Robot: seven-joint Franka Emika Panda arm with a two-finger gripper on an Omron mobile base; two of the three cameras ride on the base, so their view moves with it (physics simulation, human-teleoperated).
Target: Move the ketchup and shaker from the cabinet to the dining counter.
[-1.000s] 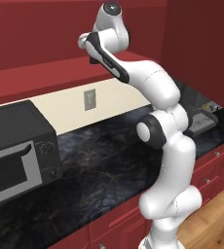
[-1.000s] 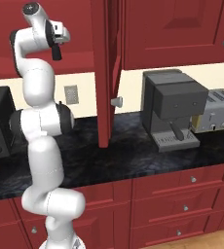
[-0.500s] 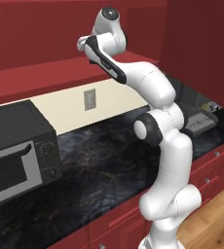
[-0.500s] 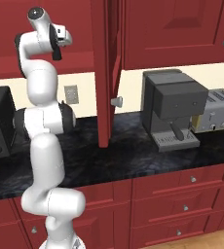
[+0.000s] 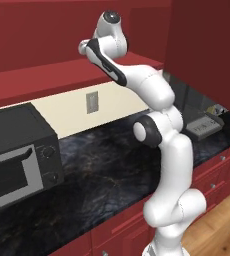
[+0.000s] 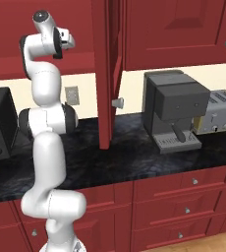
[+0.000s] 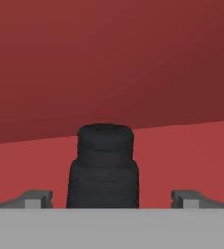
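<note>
In the hand view the shaker, a small dark cylinder with a narrower top, stands upright on the red shelf of the cabinet. It sits close in front of my gripper, between the two fingertips, which stand wide apart on either side without touching it. The gripper is open. In the base views my arm is raised high, with the hand reaching toward the cabinet beside its open door. The ketchup and the dining counter are out of view.
Below the cabinet runs a black marbled counter with a black microwave at the left. A dark coffee machine and a silver toaster stand to the right. The open door's knob juts out at mid height.
My hand has edged a little further toward the cabinet and slightly lower. The jaws stay wide apart and the shaker has not moved.
</note>
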